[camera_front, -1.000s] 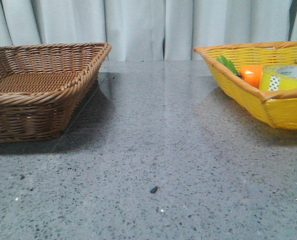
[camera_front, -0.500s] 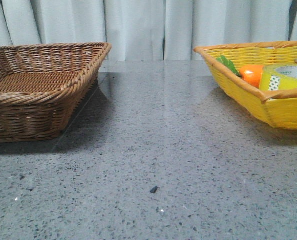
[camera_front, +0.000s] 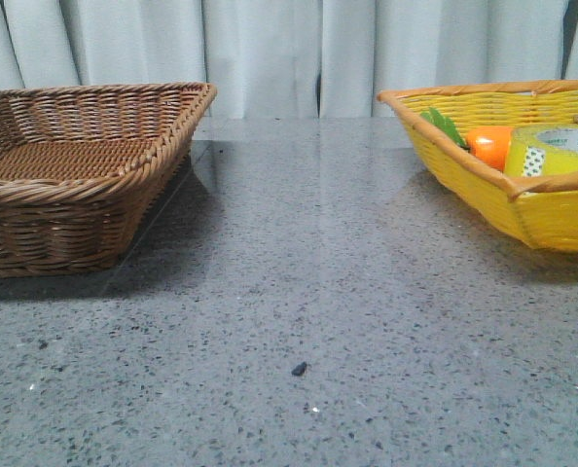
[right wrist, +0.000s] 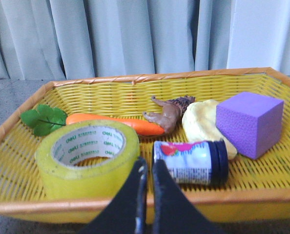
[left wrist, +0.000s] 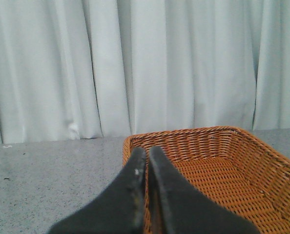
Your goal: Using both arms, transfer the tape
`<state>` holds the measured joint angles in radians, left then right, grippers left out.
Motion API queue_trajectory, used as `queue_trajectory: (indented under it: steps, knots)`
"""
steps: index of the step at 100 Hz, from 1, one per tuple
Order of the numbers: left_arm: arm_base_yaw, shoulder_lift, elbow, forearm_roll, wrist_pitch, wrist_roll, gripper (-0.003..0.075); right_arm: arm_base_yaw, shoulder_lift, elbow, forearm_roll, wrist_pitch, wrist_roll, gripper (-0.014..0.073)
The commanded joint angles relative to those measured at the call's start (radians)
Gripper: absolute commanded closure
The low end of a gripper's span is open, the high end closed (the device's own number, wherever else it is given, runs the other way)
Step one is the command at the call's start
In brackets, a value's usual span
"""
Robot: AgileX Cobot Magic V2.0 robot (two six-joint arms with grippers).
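Right gripper (right wrist: 148, 168) closed, empty, hovering at the yellow basket (right wrist: 135, 78) rim; tape (right wrist: 89, 157) lies flat inside, just ahead-left of its tips. Left gripper (left wrist: 147, 158) closed, empty, over brown basket (left wrist: 262, 161) edge.

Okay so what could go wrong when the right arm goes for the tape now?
The tape lies against the yellow basket near wall, so the shut right gripper might catch the rim. A jar and toy carrot crowd it and could get knocked.
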<state>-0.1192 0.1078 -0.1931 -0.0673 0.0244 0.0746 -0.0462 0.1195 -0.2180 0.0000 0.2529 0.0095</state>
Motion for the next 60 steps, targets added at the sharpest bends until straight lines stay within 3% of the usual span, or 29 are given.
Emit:
queue_trajectory:
  steps: [1,38,50,60]
  knots:
    - [0.000,0.065,-0.066,-0.007,-0.055,-0.010,0.0741,-0.005,0.088,-0.096,0.000,-0.061,0.000,0.0640]
    - [0.000,0.215,-0.125,-0.007,-0.065,-0.010,0.0741,0.063,0.534,-0.505,0.017,0.198,0.000,0.0621]
    - [0.000,0.226,-0.125,-0.008,-0.065,-0.010,0.0741,0.150,0.656,-0.605,0.034,0.244,0.000,0.0480]
    - [0.000,0.230,-0.125,-0.008,-0.065,-0.010,0.0741,0.237,0.753,-0.670,0.034,0.286,0.000,0.0286]
